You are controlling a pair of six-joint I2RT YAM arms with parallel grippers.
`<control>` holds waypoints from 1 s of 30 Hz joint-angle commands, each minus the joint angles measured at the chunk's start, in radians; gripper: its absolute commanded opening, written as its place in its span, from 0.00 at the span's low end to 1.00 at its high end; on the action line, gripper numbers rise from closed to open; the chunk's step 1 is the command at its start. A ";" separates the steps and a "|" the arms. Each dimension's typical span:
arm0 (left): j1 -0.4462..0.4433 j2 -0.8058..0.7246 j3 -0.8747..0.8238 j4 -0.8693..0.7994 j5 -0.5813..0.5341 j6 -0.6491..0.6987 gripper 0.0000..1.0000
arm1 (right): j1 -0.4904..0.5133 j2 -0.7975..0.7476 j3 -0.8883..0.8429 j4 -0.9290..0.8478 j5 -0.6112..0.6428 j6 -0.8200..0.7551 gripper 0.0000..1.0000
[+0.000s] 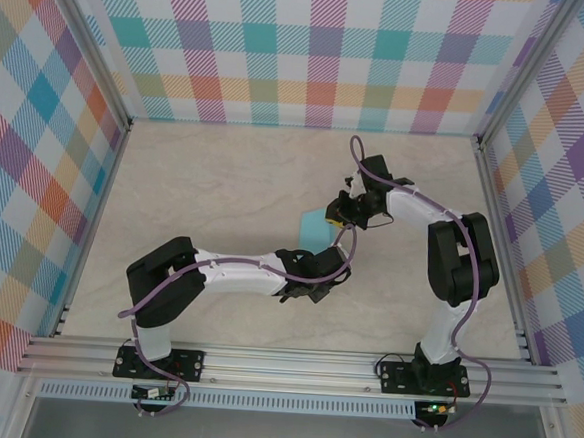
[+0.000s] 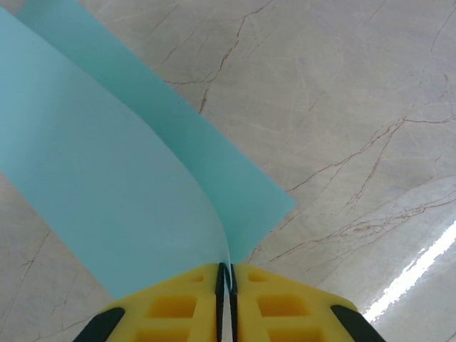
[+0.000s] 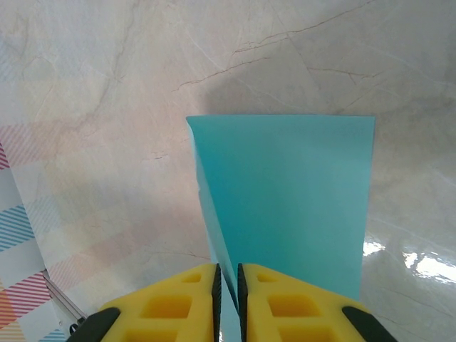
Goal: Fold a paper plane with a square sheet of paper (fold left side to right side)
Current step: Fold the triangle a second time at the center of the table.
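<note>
The square sheet of paper is plain turquoise and lies mid-table, partly lifted between both arms. In the left wrist view the sheet curls up off the marble, and its near edge is pinched by my left gripper, which is shut on it. My right gripper holds the lifted edge of the sheet between its yellow fingers, with only a thin slit between the pads. From above, the left gripper is at the sheet's near side and the right gripper at its far side.
The marble table is bordered by checkered walls and aluminium rails. A purple cable loops above the right wrist. Bare marble lies left of and behind the sheet.
</note>
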 commanded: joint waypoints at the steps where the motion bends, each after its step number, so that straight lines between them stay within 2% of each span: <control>1: -0.012 -0.038 -0.006 -0.015 -0.001 0.004 0.10 | -0.001 0.013 0.030 -0.023 -0.002 -0.024 0.20; 4: -0.012 -0.042 -0.006 -0.018 0.010 0.003 0.07 | -0.001 -0.004 0.031 -0.023 0.011 -0.025 0.28; 7: -0.012 -0.047 -0.007 -0.013 0.017 -0.007 0.04 | -0.002 -0.059 0.026 -0.027 0.055 -0.032 0.40; 14: 0.004 -0.065 -0.017 -0.001 0.056 -0.045 0.00 | -0.044 -0.325 -0.092 -0.052 0.206 -0.032 0.72; 17: 0.022 -0.078 -0.026 -0.002 0.080 -0.068 0.00 | -0.063 -0.451 -0.187 -0.070 0.236 -0.039 0.78; 19: 0.036 -0.090 -0.038 0.003 0.108 -0.082 0.00 | -0.068 -0.523 -0.245 -0.096 0.249 -0.051 0.73; 24: 0.070 -0.116 -0.072 0.027 0.184 -0.117 0.00 | -0.067 -0.638 -0.427 -0.054 0.166 -0.028 0.43; 26: 0.082 -0.122 -0.081 0.027 0.203 -0.130 0.00 | -0.067 -0.660 -0.512 0.009 0.121 0.005 0.34; 30: 0.099 -0.133 -0.099 0.060 0.223 -0.155 0.00 | -0.046 -0.656 -0.651 0.174 0.043 0.080 0.21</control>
